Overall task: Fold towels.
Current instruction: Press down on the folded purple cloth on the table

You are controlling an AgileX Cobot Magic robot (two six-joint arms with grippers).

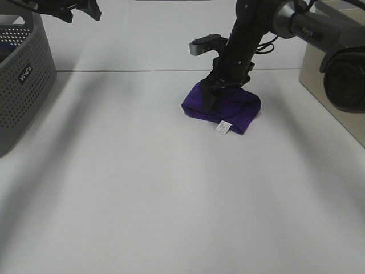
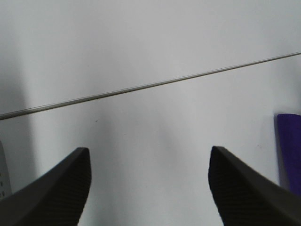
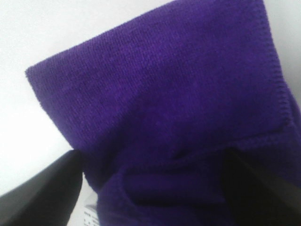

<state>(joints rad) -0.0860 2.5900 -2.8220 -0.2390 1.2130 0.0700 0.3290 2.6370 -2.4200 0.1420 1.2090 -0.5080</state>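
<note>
The plain white bench (image 1: 142,188) carries a crumpled purple towel (image 1: 239,105) towards its back, tag (image 1: 223,128) facing front. The right tool (image 3: 153,155) stands on it, jaws apart astride the cloth. The left tool (image 2: 148,149), jaws apart, hangs over bare bench near a grey perforated basket (image 1: 23,74).

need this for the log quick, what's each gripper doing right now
Left gripper: open, holding nothing.
Right gripper: open, fingers spread over the deep purple microfibre towel, not clamped.
</note>
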